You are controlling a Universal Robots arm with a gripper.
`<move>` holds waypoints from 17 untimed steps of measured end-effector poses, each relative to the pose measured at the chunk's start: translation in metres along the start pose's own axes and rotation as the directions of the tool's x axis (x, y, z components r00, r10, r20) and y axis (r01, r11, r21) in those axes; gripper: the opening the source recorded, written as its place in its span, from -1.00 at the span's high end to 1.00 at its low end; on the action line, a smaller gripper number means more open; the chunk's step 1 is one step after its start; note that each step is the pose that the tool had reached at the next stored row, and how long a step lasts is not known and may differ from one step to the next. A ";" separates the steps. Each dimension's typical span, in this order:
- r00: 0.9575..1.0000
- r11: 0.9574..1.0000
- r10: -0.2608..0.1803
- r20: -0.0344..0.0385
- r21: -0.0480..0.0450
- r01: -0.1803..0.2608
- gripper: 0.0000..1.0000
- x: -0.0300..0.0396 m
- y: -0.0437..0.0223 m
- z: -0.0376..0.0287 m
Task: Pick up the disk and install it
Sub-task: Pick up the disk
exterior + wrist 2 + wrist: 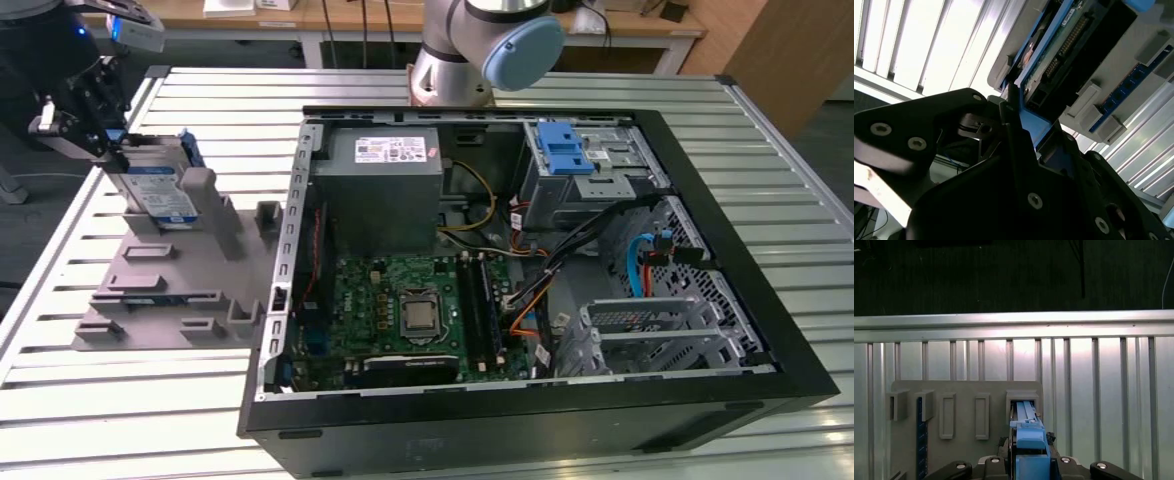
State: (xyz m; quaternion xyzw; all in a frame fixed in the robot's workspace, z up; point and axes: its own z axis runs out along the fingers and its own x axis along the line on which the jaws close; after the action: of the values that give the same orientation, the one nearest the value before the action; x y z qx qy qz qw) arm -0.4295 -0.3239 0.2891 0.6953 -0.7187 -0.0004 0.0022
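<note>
The gripper [115, 150] is closed on the blue end handle of the disk [158, 190], with a finger pressed to each side of the handle in both wrist views. The disk stands upright, its lower end at a slot of the grey plastic stand [160, 290]. The stand lies on the slatted metal table [134, 430] at the exterior view's left, just beside the open computer case [781, 335], with the arm's base [461, 60] and wooden desks [627, 35] behind.
</note>
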 end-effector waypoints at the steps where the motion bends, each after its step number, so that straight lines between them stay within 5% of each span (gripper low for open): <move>1: 1.000 1.000 0.000 0.000 0.000 0.000 0.27 0.0000 0.0000 0.0000; 5: 1.000 1.000 0.000 0.000 0.000 0.000 0.12 0.0000 0.0000 0.0000; 17: 1.000 1.000 0.000 0.000 0.000 0.000 0.15 0.0000 0.0000 -0.0015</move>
State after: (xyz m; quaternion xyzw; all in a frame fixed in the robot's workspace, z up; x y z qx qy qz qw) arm -0.4295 -0.3239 0.2907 0.6953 -0.7187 -0.0004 0.0022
